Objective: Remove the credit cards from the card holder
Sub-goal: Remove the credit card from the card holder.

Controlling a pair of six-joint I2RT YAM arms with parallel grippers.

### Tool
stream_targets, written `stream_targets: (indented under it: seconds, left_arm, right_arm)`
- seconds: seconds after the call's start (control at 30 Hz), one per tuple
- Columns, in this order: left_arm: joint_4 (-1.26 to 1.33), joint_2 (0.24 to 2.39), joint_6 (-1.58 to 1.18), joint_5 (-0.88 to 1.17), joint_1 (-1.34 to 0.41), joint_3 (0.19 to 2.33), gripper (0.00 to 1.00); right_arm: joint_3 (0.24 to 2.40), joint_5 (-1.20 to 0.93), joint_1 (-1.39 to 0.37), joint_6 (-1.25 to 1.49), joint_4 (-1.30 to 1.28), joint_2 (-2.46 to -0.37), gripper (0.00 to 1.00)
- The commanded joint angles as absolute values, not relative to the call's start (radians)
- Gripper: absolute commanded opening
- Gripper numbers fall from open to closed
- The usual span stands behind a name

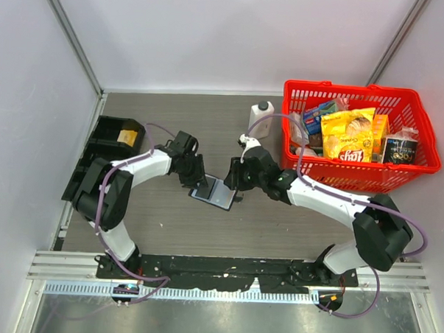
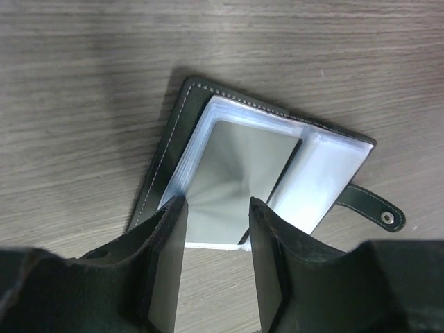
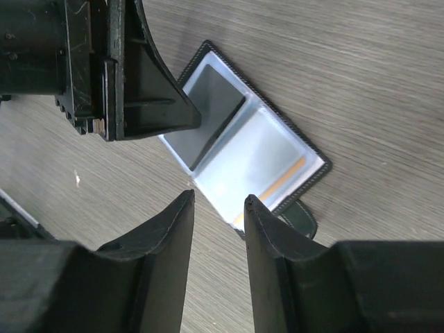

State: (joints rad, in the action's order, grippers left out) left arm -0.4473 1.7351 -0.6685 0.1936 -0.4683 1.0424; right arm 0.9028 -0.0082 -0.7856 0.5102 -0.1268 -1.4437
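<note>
The card holder (image 1: 215, 193) lies open and flat on the wooden table between my two grippers. It is black with a stitched edge (image 2: 182, 111) and a snap tab (image 2: 373, 209). Its pockets hold light blue credit cards (image 3: 258, 154), and one shows an orange strip (image 3: 283, 179). My left gripper (image 2: 216, 207) is open, its fingers (image 2: 165, 239) straddling the near edge of a shiny inner page (image 2: 236, 173). In the right wrist view the left gripper (image 3: 182, 116) sits over the holder's left half. My right gripper (image 3: 218, 202) is open and empty, just short of the holder's near corner.
A red basket (image 1: 358, 172) of groceries stands at the right rear. A white bottle (image 1: 260, 118) stands beside it. A black compartment tray (image 1: 105, 150) with a yellow item lies at the left. Grey walls close in the table.
</note>
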Motion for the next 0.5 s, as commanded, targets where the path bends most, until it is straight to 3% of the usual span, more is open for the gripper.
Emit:
stream_targets:
  seconds: [0.0, 0.2, 0.47]
  left_arm:
    - [-0.352, 1.674, -0.791, 0.284, -0.471, 0.919, 0.44]
    - [-0.258, 1.579, -0.9, 0.313, -0.494, 0.801, 0.47]
    - [-0.359, 1.447, -0.833, 0.161, -0.476, 0.844, 0.54]
  right_arm:
    - [0.882, -0.095, -0.788, 0.586, 0.039, -1.479, 0.39]
    - [0.865, -0.138, -0.788, 0.629, 0.113, -1.525, 0.37]
    - [0.868, -0.18, -0.784, 0.69, 0.224, -1.632, 0.36]
